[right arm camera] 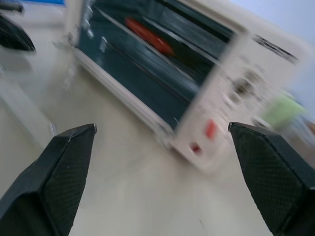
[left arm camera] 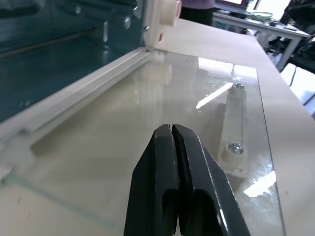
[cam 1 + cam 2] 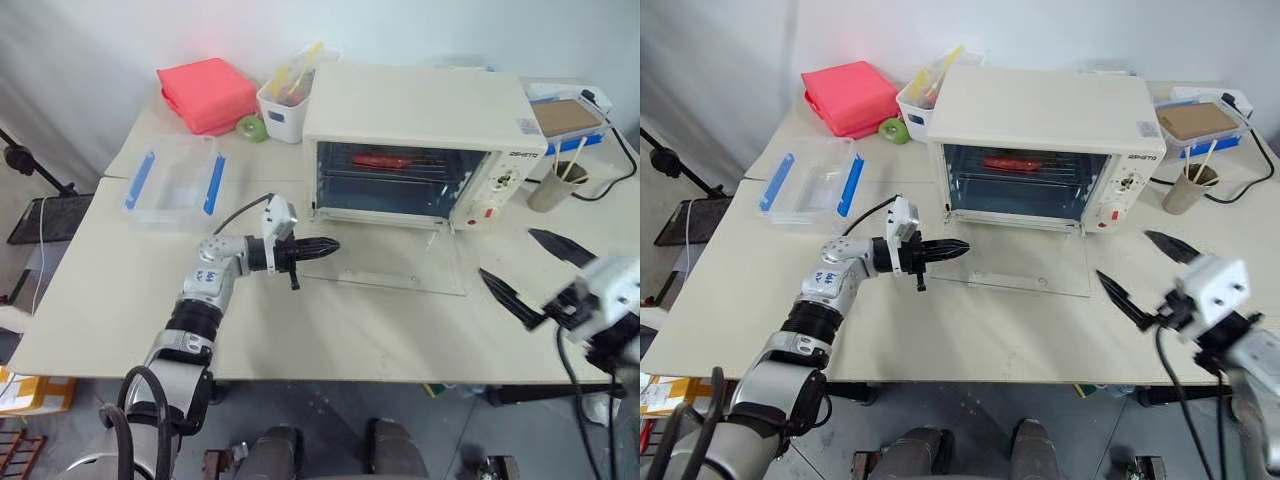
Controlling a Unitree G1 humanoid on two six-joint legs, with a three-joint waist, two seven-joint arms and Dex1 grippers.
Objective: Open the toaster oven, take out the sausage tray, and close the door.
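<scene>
Your left arm reaches forward, wrist bent so the left gripper (image 3: 325, 245) points level toward your right, fingers (image 2: 170, 191) pressed together. Your right gripper (image 3: 545, 270) is held above the table at your right, fingers (image 1: 59, 172) spread wide.

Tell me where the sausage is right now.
The sausage is inside the toaster oven at the back of the table, up on the rack behind the door, which lies open flat.

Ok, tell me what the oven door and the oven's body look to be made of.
The door: clear glass, glossy; the table shows through it and it catches glare. The toaster oven body: probably painted sheet metal, smooth cream; plastic can't be ruled out.
</scene>
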